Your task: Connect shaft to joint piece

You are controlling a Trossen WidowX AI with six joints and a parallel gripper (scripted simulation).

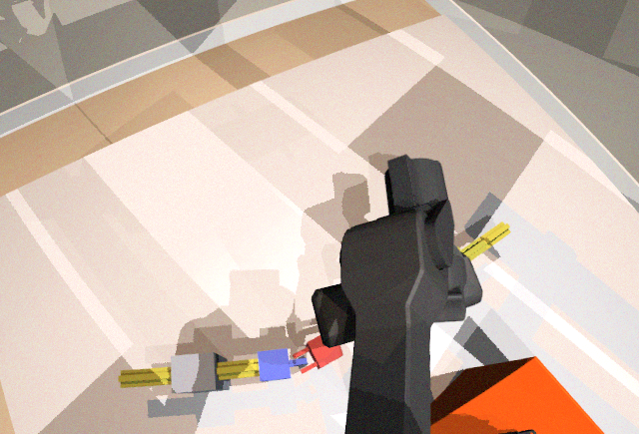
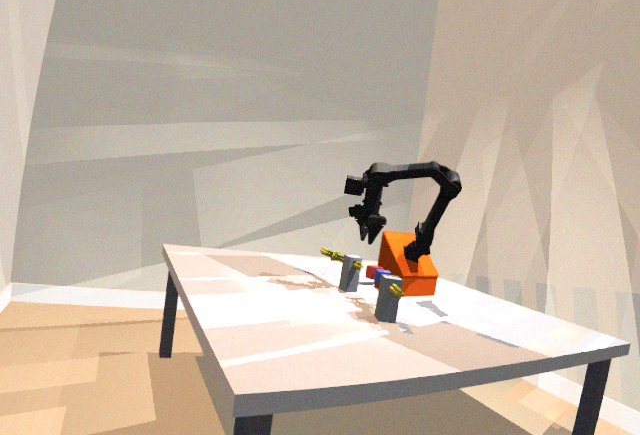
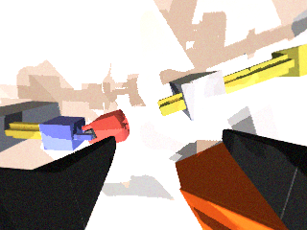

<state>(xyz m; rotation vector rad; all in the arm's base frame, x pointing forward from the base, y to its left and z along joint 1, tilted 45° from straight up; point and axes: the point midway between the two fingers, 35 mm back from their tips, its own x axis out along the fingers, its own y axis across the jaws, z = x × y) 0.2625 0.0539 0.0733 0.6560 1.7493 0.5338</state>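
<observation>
The first yellow shaft runs through its grey block and ends in a blue part. The red joint piece is hinged there and turned at an angle to that shaft, roughly toward the second shaft. The second yellow shaft sits in the other grey block, its near end apart from the joint piece. My gripper is open and empty, above the parts; the arm hides its fingers in the top view.
The orange base of the arm stands close beside the joint. The tabletop carries both blocks, with strong shadows and bright patches across it. The arm covers the second block in the top view.
</observation>
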